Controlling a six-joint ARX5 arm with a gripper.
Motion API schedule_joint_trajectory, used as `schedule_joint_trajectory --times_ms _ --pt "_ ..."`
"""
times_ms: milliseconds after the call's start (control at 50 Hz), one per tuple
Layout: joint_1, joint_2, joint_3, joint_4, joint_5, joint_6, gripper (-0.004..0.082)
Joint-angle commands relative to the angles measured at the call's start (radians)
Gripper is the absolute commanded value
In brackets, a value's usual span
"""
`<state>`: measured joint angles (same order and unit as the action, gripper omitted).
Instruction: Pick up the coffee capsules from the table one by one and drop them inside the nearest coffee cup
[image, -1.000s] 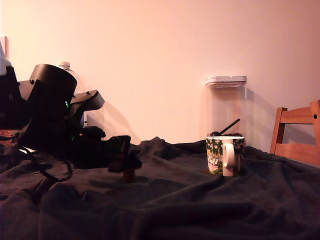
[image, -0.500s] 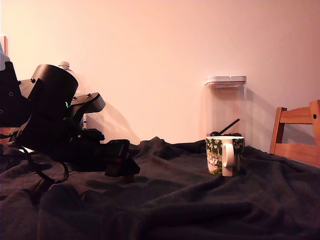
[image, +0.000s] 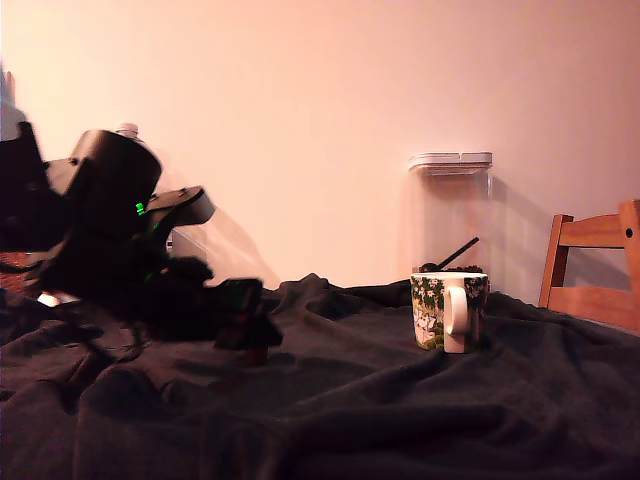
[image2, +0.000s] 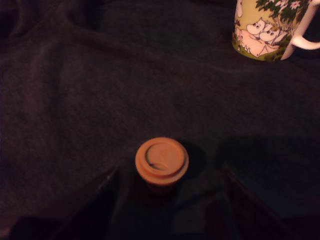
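Gripper (image: 250, 335) is low over the table (image: 400, 420), arm blurred in the exterior view. Wrist view shows both fingers (image2: 100, 205) spread wide, one on each side of a single coffee capsule (image2: 161, 162), with cloth visible between each finger and the pod. So it's open and holding nothing; no contact that I can see.

The capsule stands on the cloth directly between and just ahead of the fingertips, flat round face up. In the exterior view it's only a small brown stub under the gripper tip, mostly hidden. I see just this one capsule.

The coffee cup (image: 450, 311) stands upright, well ahead of the gripper and off to one side, handle facing away from it. Something dark sits at its rim; can't tell what.

Handling, my read:
- Very light, thin-walled and probably foil or plastic. It dents if squeezed hard, so use low grip force.
- Tapered and smooth, so a grip on the cone could squirt it out. Best to close across the widest upper part of the body, near the top.
- Soft wrinkled cloth underneath means the pod may tip or sink if nudged. Keep the fingers centred and close them evenly.
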<state>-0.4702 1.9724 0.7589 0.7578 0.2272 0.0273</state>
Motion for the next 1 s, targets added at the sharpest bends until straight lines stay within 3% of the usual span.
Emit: schedule_joint_trajectory --times_ms 0,660,980 --pt "0.003 0.039 0.018 -0.011 0.001 0.005 0.0586" --pt "0.003 0.094 0.079 -0.118 0.027 -0.001 0.058" --pt "0.003 0.076 0.079 -0.138 0.027 0.0 0.0397"
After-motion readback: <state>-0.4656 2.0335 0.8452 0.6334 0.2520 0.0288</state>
